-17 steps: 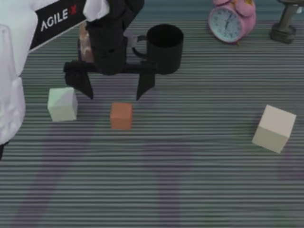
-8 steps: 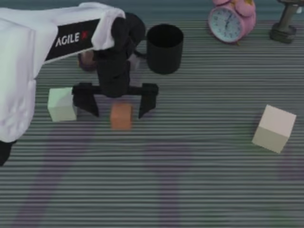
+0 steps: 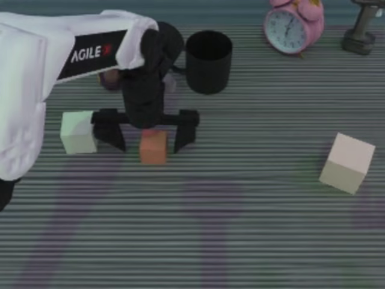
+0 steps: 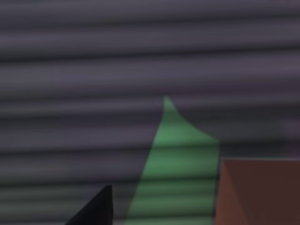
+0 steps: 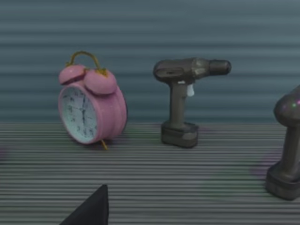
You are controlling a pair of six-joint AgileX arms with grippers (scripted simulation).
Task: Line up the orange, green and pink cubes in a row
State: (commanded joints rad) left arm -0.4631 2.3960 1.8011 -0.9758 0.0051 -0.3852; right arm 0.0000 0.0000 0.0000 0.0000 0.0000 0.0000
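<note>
The small orange cube [image 3: 153, 148] sits left of the table's middle. My left gripper [image 3: 149, 146] hangs over it, open, with one black finger on each side and gaps between them and the cube. In the left wrist view the orange cube [image 4: 258, 192] shows close by, next to one dark fingertip [image 4: 98, 210]. Just left of the left finger stands the pale green cube [image 3: 78, 132]. At the right side of the table lies the pinkish-cream cube [image 3: 348, 162], turned at an angle. My right arm is out of the top view; one fingertip [image 5: 95, 207] shows off-centre.
A black cup [image 3: 209, 61] stands just behind my left gripper. A pink alarm clock [image 3: 293, 24] and a grey tool [image 3: 360, 31] are at the back right. The right wrist view shows the clock [image 5: 91, 110], a drill [image 5: 183, 101] and another grey object [image 5: 287, 150].
My left gripper moved from beside the black cup toward the front and came down, so its open fingers now flank the orange cube. The cubes have not moved.
</note>
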